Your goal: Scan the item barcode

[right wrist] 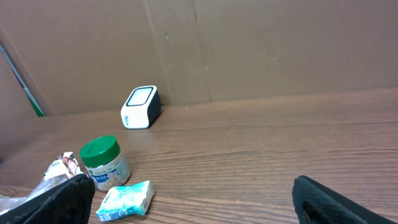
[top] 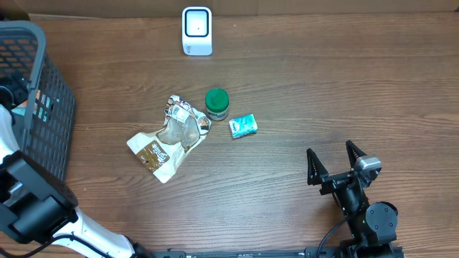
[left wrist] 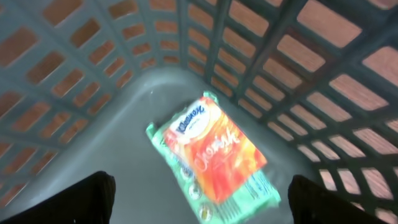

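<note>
A green and orange packet (left wrist: 211,149) lies flat on the grey floor of the basket (left wrist: 273,56), blurred in the left wrist view. My left gripper (left wrist: 199,199) hangs well above it, open, with a dark finger on each side and no contact visible. From overhead, the left arm reaches into the basket (top: 50,93) at the table's left edge and hides part of the packet. The white scanner (top: 196,31) stands at the back of the table and shows in the right wrist view too as the scanner (right wrist: 140,107). My right gripper (top: 333,163) rests open and empty at the front right.
In the middle of the table are a green-lidded jar (top: 216,104), a small teal packet (top: 243,126) and a crumpled snack bag (top: 170,137). The right wrist view shows the jar (right wrist: 104,163) and the teal packet (right wrist: 127,200) ahead to the left. A cardboard wall closes the back.
</note>
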Motion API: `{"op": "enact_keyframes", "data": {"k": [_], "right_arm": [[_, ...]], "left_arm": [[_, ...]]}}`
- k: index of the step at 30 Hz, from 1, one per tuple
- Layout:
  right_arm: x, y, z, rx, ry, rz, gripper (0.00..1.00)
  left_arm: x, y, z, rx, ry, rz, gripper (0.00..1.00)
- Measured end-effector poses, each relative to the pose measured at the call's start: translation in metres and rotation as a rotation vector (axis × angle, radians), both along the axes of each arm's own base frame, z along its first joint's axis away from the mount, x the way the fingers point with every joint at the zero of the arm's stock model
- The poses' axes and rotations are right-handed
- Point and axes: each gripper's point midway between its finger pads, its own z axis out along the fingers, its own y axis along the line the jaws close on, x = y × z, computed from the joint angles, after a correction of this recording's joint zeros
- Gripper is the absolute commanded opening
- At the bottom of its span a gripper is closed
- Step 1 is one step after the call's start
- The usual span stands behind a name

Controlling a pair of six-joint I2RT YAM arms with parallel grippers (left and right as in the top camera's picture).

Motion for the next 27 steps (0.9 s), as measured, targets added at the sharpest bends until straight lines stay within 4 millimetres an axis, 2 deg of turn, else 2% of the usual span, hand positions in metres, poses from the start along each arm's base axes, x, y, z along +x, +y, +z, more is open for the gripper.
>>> {"op": "enact_keyframes", "data": {"k": [6, 12, 14, 17, 20, 21, 27], "right_arm": [[0.0, 0.0, 0.0, 0.0, 0.0, 0.001, 1.0], [0.0, 0.0, 0.0, 0.0, 0.0, 0.0, 1.0], [0.0, 0.0, 0.0, 0.0, 0.0, 0.0, 1.0], [0.0, 0.0, 0.0, 0.0, 0.0, 0.001, 1.0], [0.0, 0.0, 0.0, 0.0, 0.0, 0.0, 1.0], [0.0, 0.0, 0.0, 0.0, 0.0, 0.001, 1.0], [0.0, 0.0, 0.0, 0.0, 0.0, 0.0, 1.0]], "left_arm": [[0.007, 0.003, -0.02, 0.01, -0.009, -0.018, 0.88], [0.015, 0.005, -0.061, -0.021, 0.021, -0.044, 0.9], [0.017, 0.006, -0.069, -0.025, 0.024, -0.047, 0.88], [0.017, 0.007, -0.08, -0.035, 0.034, -0.047, 0.76], [0.018, 0.005, -0.092, -0.049, 0.046, -0.055, 0.41], [0.018, 0.005, -0.092, -0.048, 0.047, -0.056, 0.36], [0.016, 0.004, -0.093, -0.05, 0.06, -0.063, 0.25]]}}
